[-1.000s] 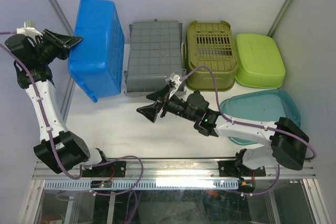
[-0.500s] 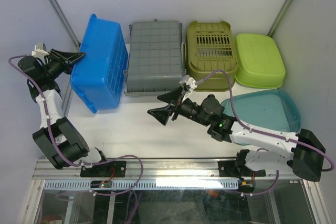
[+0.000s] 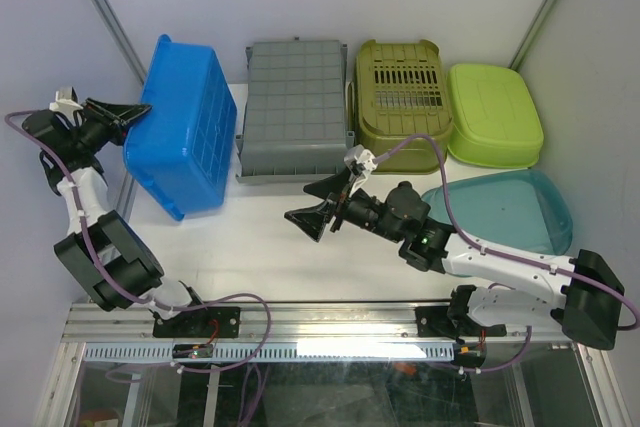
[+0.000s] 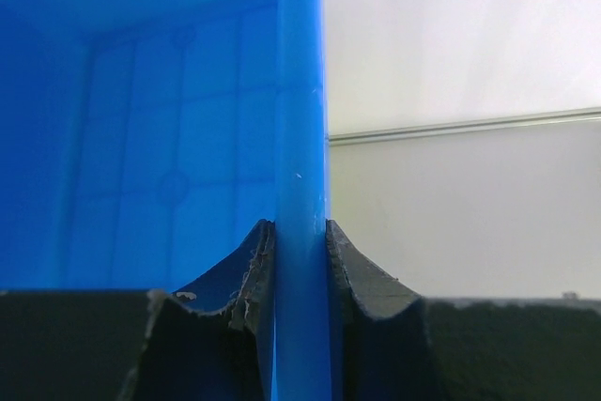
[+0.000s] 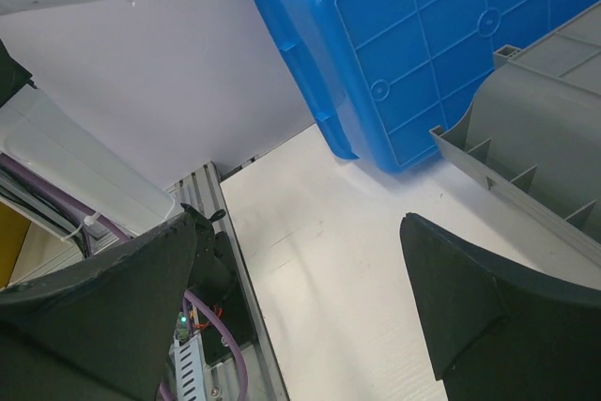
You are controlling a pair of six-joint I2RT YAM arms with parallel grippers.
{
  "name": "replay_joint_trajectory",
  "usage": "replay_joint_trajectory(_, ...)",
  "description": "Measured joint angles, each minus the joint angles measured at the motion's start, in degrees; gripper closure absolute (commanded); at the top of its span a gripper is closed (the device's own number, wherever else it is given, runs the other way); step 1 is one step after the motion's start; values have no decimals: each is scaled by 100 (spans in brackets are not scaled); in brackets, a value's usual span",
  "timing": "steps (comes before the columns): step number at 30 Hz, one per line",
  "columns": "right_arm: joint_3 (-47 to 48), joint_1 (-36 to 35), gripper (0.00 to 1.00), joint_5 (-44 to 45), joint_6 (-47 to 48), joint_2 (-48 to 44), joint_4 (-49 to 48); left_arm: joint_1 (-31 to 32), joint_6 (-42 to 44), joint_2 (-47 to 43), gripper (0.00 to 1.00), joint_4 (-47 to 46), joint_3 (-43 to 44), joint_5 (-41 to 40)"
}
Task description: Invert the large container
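Observation:
The large blue container [image 3: 185,127] stands at the back left, tipped so its ribbed underside faces up and right; its right edge is near the table and its left rim is raised. My left gripper [image 3: 128,113] is shut on that left rim [image 4: 300,185], one finger inside the wall and one outside. In the right wrist view the container's underside [image 5: 441,35] shows at the top. My right gripper [image 3: 320,205] is open and empty, over the table's middle, to the right of the container.
A grey container [image 3: 294,107] lies bottom up right beside the blue one. An olive basket [image 3: 400,102] and a light green lid fill the back right, and a teal lid lies at the front right. The left wall is close behind my left arm.
My left gripper has moved down and left with the rim, and the blue container has tipped further over. My right gripper has drifted right, away from the container.

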State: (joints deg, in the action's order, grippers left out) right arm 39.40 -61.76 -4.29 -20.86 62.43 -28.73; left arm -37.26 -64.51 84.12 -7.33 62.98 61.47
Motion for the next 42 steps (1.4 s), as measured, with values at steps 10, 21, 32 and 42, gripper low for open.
replay_joint_trajectory(10,26,0,6,2,0,247,31,-114,1475,260,100,1263,664,-175)
replay_joint_trajectory(21,221,0,6,4,2,570,79,-186,2651,503,100,1985,1038,-1176)
replay_joint_trajectory(32,251,0,6,20,2,660,76,-186,2830,625,70,2044,1161,-1322)
replay_joint_trajectory(42,251,0,6,22,2,664,76,-223,3792,876,42,2503,1143,-2253)
